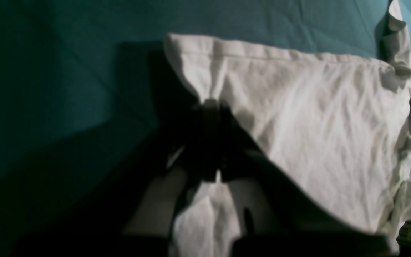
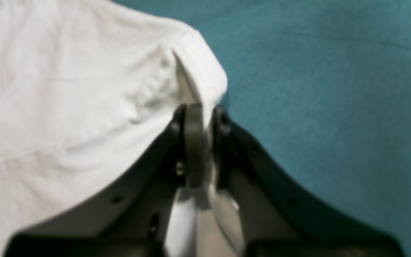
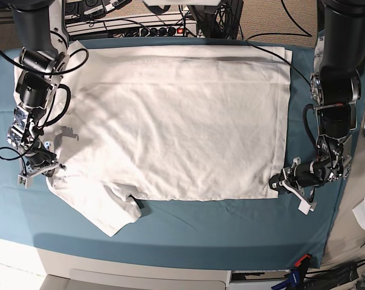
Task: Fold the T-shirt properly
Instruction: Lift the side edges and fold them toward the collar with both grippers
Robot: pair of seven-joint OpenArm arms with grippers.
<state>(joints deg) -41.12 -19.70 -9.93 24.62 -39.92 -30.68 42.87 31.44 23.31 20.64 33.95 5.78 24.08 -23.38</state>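
Base view: T-shirt (image 3: 176, 127) covers teal table cover (image 3: 231, 220).

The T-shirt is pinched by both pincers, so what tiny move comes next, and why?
Probably lift both corners a little, together. The left pincer is shut on a hem corner of the T-shirt, and the right pincer is shut on an edge at the sleeve end, while the shirt lies flat on the teal cover, not yet folded.

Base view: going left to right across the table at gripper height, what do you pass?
Right gripper pinching the shirt's edge → T-shirt spread flat → left gripper at the shirt's lower corner → bare teal table cover.
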